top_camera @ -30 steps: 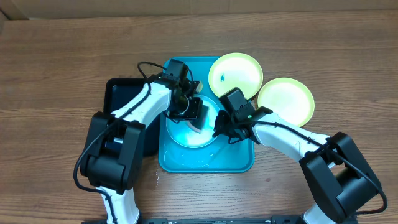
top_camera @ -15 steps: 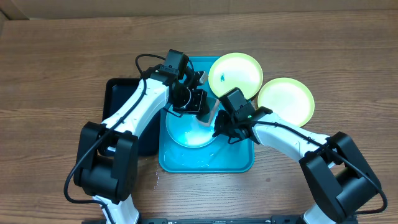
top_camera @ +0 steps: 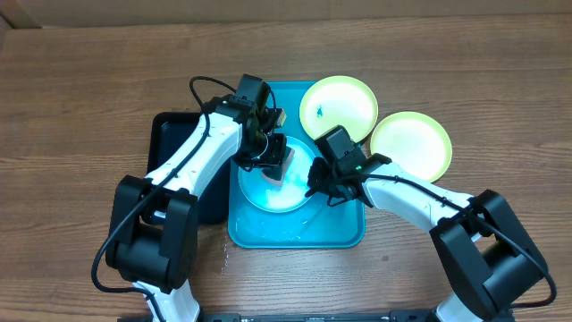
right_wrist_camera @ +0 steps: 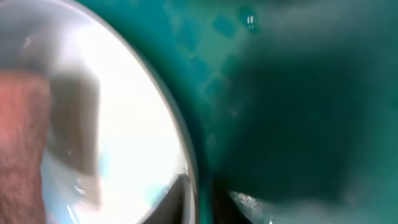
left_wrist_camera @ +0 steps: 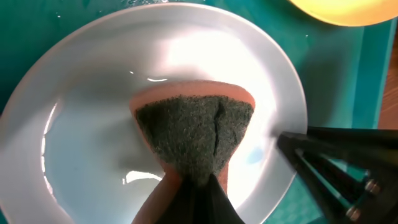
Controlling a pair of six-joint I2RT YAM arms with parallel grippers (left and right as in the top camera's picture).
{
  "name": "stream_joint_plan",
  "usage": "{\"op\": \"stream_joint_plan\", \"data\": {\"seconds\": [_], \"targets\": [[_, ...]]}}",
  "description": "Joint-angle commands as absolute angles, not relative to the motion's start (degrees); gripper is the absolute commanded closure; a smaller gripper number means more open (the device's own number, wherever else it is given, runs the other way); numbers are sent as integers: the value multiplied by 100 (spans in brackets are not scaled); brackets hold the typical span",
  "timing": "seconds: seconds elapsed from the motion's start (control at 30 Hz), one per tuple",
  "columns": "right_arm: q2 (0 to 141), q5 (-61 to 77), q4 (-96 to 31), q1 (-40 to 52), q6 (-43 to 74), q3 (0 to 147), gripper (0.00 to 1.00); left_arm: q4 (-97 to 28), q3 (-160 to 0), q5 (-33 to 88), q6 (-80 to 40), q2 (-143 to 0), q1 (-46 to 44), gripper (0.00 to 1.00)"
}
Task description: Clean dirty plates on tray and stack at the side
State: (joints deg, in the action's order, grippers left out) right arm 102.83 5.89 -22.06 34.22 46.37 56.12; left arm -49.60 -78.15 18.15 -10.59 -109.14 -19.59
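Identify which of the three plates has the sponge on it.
The light-blue-rimmed plate lying in the turquoise tray: the sponge sits on its centre. The two yellow-green plates, further right, have no sponge on them.

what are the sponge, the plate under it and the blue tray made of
The sponge looks like soft foam, orange-pink with a coarse, matte dark-green scouring face. The plate is likely plastic: glossy, wet-looking, with sharp highlights. The tray seems moulded plastic too, smooth turquoise with a wet sheen.

Heavy blur over plate (right_wrist_camera: 118,81) and tray (right_wrist_camera: 298,93), right wrist view; sponge's (left_wrist_camera: 193,134) lower end off-frame.
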Motion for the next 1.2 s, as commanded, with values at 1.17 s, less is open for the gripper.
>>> {"op": "stream_joint_plan", "data": {"seconds": [1.17], "targets": [[10294, 504, -2171, 3417, 4641, 5621, 96, -3118, -6055, 1365, -1612, -10864, -1997, 96]]}}
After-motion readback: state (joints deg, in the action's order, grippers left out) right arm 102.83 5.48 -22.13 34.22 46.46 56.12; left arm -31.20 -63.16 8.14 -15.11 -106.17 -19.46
